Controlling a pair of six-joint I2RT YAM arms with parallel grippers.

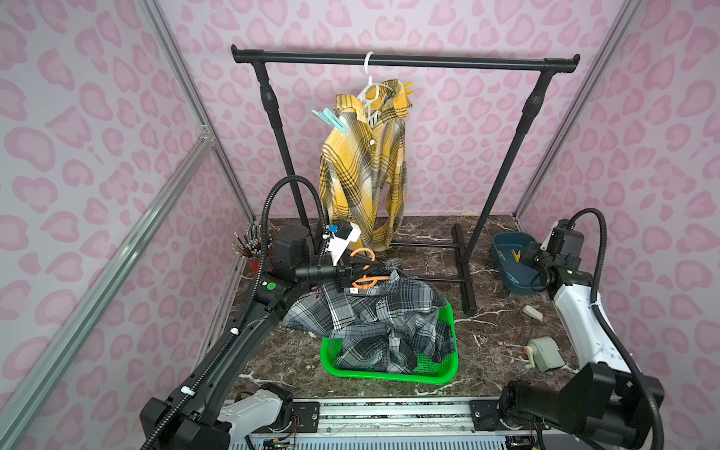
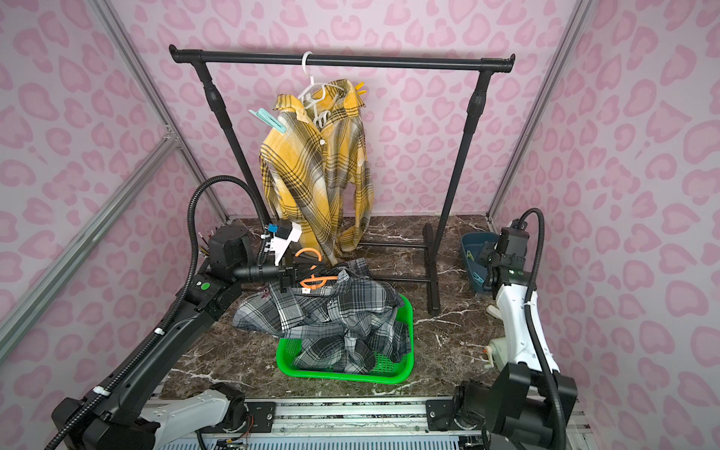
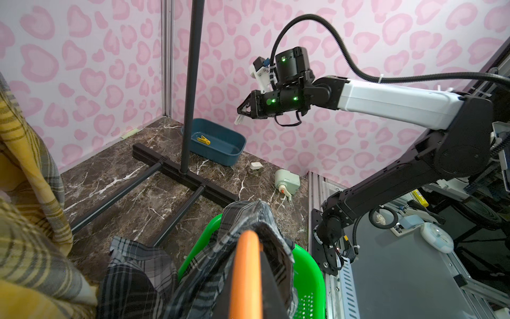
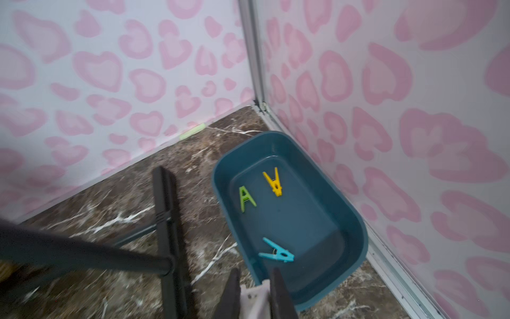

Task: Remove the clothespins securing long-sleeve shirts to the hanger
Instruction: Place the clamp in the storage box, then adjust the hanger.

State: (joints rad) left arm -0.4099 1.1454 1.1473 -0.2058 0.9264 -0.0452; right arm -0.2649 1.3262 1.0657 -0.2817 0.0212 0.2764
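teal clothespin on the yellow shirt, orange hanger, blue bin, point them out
teal clothespin point(image 1: 329, 120): in a top view, middle of its body
orange hanger point(image 1: 370, 279): in a top view, on its straight arm
blue bin point(image 4: 331, 204): right wrist view, on its inner side wall

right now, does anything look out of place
The grey plaid shirt lies only partly inside the green basket, draped over its rim, orange hanger gripped by the left claw. The yellow shirt hangs bunched and lopsided on the white hanger.
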